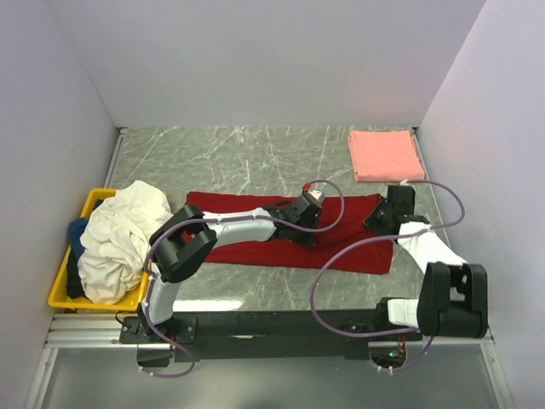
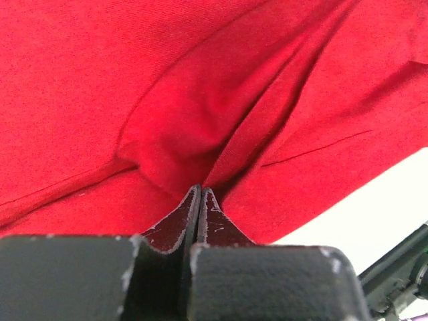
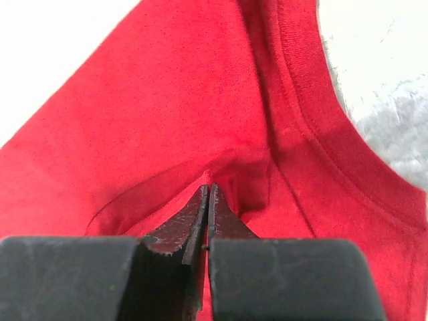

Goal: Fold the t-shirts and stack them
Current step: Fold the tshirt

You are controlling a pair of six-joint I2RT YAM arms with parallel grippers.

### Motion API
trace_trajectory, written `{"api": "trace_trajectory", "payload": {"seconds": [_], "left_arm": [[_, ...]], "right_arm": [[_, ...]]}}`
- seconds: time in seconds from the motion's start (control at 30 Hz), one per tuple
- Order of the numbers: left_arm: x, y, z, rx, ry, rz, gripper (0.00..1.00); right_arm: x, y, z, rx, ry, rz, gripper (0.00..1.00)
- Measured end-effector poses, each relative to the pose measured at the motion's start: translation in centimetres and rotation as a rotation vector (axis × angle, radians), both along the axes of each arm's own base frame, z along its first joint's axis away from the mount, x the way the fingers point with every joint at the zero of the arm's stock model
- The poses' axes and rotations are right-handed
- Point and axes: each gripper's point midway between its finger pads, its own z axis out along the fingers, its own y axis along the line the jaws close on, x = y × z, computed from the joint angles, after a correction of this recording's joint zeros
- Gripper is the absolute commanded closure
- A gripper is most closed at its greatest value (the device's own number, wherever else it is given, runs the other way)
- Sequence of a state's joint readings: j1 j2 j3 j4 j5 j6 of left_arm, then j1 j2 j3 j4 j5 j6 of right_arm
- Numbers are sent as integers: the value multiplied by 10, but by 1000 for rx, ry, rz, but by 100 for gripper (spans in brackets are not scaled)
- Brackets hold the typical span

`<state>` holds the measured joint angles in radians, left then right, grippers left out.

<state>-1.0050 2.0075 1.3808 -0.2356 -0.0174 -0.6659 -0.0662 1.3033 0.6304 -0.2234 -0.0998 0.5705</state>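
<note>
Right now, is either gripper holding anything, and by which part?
Both hold the dark red shirt. The left gripper is shut on a pinched fold near its middle; the right gripper is shut on cloth a little in from its right end.

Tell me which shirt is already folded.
The pink shirt, far right: a neat flat rectangle. The dark red shirt lies spread out in the middle, and the cream shirt is heaped in the yellow bin.
</note>
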Motion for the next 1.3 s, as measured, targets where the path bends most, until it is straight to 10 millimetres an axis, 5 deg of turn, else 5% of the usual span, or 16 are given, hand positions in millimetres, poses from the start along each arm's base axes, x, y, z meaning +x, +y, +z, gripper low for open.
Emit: {"api": "trace_trajectory", "payload": {"seconds": [0.2,0.63,0.73,0.93,1.1,1.3], "left_arm": [[3,10,7,28,-17,28,99],[22,30,39,-12,-36,66,96],[18,31,37,-11,-23,46,84],[7,38,25,11,12,20,55],[7,53,26,17,22,46,57],[34,76,50,-32,5,145,72]], "right_arm": [[-8,6,28,21,-86,21,99],[-65,31,28,134,-74,67,98],[-74,34,28,153,-77,61,91],[-87,39,25,193,-50,45,58],[-89,39,29,193,-55,42,54],[-81,51,41,167,-74,86,54]]}}
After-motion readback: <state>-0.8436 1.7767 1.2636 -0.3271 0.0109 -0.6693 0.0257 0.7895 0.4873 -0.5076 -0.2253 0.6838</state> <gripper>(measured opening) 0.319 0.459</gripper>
